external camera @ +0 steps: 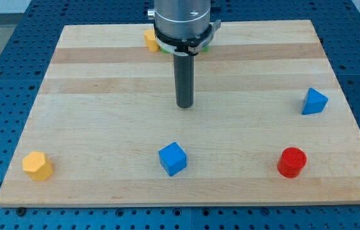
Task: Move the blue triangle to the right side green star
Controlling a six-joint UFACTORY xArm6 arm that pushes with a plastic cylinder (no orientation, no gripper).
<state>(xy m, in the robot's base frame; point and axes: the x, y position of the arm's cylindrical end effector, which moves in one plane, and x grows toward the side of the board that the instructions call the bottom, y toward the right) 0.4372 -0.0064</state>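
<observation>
Blue triangle (314,101), apex toward view's top

The worktop (103,115) is pale blond wood with faint lengthwise bands of lighter and warmer grain, lying on a bright blue base plate (14,38) dotted with a regular grid of small dark holes. The blue triangle (314,102) is a saturated mid blue, the same shade as the blue cube (172,158). The red cylinder (292,161) is glossy bright red. The yellow hexagonal block (37,166) is orange-yellow, as is the partly hidden yellow block (150,39). The rod is dark grey down to my tip (184,106), beneath a silver-grey metal housing (183,19). A sliver of green shows beside the housing.
</observation>
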